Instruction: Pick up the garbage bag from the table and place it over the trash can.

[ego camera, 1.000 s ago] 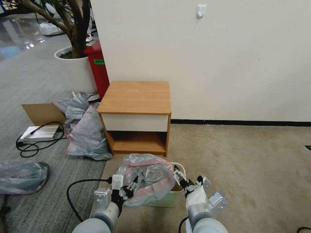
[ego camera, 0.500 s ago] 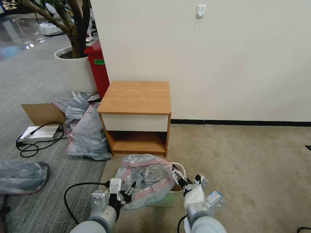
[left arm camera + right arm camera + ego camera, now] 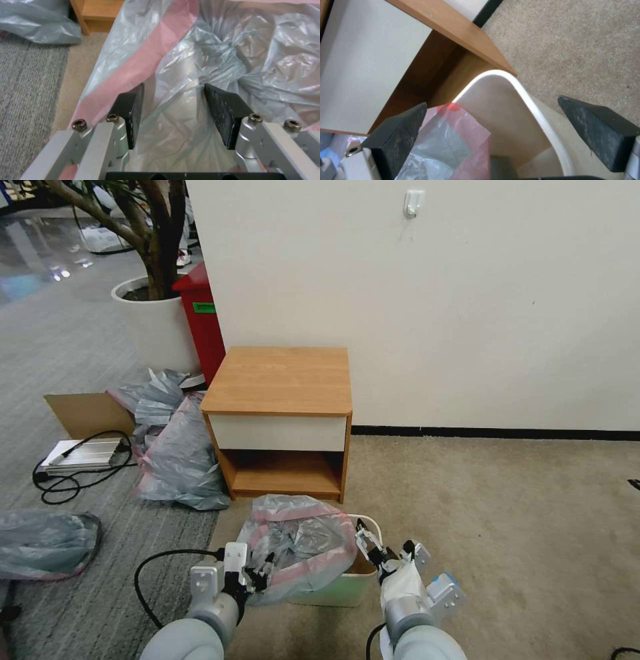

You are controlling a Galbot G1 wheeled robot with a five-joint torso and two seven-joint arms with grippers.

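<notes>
The garbage bag [image 3: 300,540], grey film with a pink band, lies crumpled over the left part of the trash can [image 3: 333,595], which stands on the carpet in front of the table [image 3: 280,380]. My left gripper [image 3: 261,569] is at the bag's near left edge. In the left wrist view it [image 3: 173,86] is open, with the bag [image 3: 186,57] spread between and beyond its pads [image 3: 131,110]. My right gripper [image 3: 385,551] hangs open above the can's right side. Its wrist view has the can's bare rim [image 3: 516,85] between the fingers and the bag [image 3: 453,142] inside.
Darker grey sacks [image 3: 180,460] lie left of the table, and another one [image 3: 47,543] lies at the far left. Cardboard [image 3: 87,413] and a metal device with a cable [image 3: 83,455] lie farther left; a red bin [image 3: 203,320] and a white planter [image 3: 157,323] stand behind the sacks by the table. Open carpet [image 3: 507,527] lies to the right.
My left gripper has drawn back a little toward me and to the left at the bag's edge, and the bag has settled slightly. The right gripper has barely moved.
</notes>
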